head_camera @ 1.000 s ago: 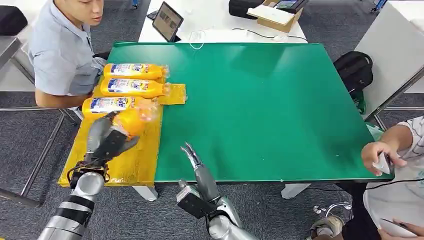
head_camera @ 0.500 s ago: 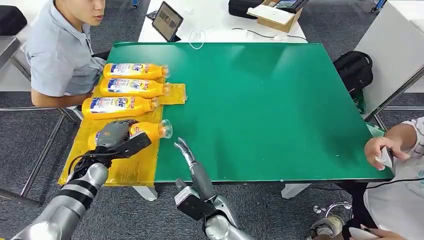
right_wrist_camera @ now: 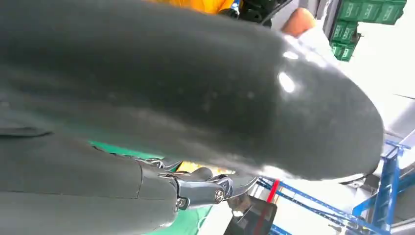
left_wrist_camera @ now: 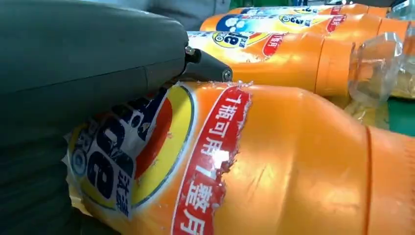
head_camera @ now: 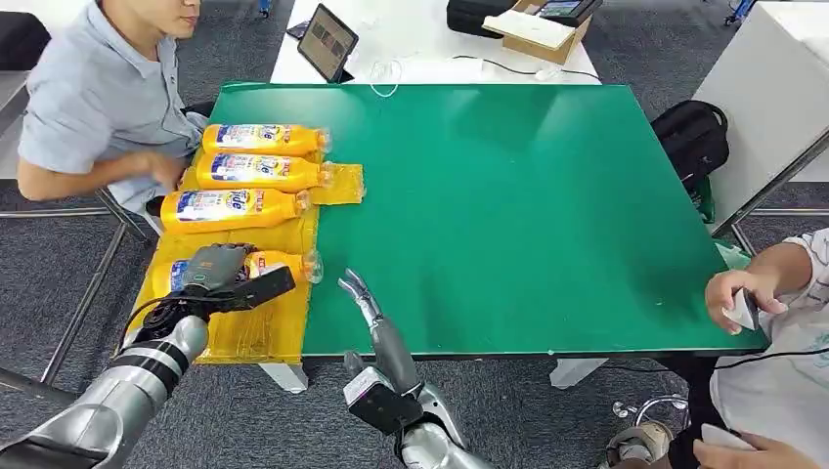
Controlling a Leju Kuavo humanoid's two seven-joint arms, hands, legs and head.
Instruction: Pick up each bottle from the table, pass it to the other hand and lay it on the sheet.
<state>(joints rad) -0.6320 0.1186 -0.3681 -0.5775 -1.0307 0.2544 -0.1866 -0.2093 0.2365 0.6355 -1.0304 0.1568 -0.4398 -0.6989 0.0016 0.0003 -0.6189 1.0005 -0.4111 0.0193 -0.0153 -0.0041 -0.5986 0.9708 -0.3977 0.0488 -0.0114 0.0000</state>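
Four orange detergent bottles now lie on the yellow sheet (head_camera: 256, 332); the fourth bottle (head_camera: 274, 264) was tilted up in the left hand (head_camera: 220, 274) 1 s ago and has since come down flat, cap toward the green table (head_camera: 508, 215). Left hand fingers are still wrapped over its label, so release is not yet done, I judge. Right hand (head_camera: 360, 295) hovers near the table edge, fingers apart, holding nothing. Middle of the bottle's label is hidden under the hand; the right wrist view is blocked by the hand's cover.
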